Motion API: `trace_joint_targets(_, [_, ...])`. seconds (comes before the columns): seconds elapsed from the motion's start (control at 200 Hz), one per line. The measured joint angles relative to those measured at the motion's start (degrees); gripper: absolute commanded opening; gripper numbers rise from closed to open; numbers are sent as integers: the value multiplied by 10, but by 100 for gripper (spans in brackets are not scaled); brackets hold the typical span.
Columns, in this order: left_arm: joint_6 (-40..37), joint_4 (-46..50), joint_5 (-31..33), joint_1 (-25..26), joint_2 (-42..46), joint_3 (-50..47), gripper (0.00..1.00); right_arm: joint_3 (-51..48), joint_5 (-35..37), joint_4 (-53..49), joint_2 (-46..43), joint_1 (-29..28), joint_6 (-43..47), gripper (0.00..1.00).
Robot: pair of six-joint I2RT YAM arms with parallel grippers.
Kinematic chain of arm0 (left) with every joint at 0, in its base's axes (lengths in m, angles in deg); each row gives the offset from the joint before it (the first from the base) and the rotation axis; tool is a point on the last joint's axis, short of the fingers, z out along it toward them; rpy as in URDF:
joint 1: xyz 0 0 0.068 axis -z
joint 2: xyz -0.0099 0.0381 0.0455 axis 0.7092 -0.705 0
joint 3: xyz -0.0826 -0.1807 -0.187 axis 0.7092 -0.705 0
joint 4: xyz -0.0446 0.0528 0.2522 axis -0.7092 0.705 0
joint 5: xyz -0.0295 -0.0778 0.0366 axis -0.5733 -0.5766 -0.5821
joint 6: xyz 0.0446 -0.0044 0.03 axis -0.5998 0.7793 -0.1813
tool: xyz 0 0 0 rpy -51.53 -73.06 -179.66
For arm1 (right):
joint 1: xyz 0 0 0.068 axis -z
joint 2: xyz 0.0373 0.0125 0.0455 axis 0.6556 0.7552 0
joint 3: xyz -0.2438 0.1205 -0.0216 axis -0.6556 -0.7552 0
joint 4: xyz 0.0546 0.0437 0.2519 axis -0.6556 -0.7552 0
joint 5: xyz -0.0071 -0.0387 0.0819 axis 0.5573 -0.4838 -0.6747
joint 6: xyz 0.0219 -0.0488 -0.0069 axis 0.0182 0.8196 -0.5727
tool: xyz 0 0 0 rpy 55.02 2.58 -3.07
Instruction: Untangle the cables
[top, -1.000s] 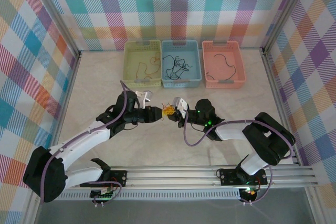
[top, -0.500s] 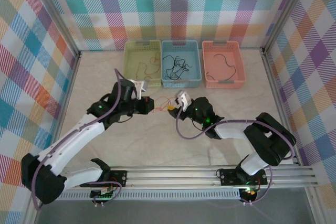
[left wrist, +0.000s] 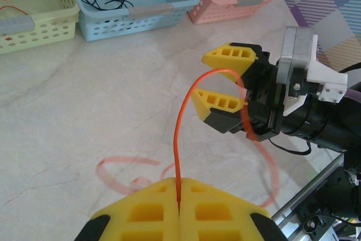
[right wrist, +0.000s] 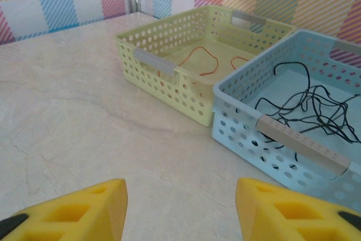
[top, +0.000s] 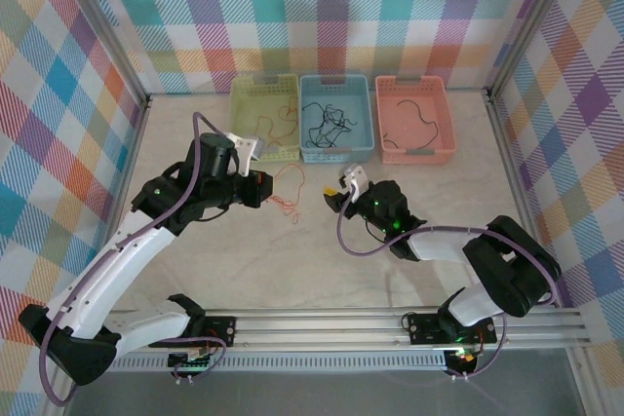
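The left arm (top: 122, 265) and the right arm (top: 444, 244) are built alike; each has smooth white tubes between rounded black joints; a thick lilac cable (top: 196, 138) runs along each arm and loops free near the wrist; the black bases (top: 210, 326) are bolted to a ribbed silver rail (top: 331, 323) at the table's near edge; a small green light (top: 374, 205) glows on the right arm's black housing. The left gripper (left wrist: 179, 193) and the right gripper (left wrist: 225, 77) carry yellow wedge-shaped fingers (left wrist: 225, 103) with rectangular hollows and black trim; behind the right one sit a grey metal plate (left wrist: 294, 52) with screws and a white bracket (left wrist: 321, 77).
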Motion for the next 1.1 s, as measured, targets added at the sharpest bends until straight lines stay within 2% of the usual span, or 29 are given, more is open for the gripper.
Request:
trace_joint_targets(0.195, [-2,3,-2,0,-1,1,0,-32,-51,36,-24,-2,-2,61])
trace_joint_targets(0.545, [13,-24,5,0,-42,-33,0,-45,-153,40,-153,-7,-46,69])
trace_joint_targets(0.86, [25,-69,-24,0,-60,-75,0,-9,-192,2,-119,-22,-79,70])
trace_joint_targets(1.1, [44,-111,-77,8,-60,-99,0,23,-181,-20,-70,-35,-85,69])
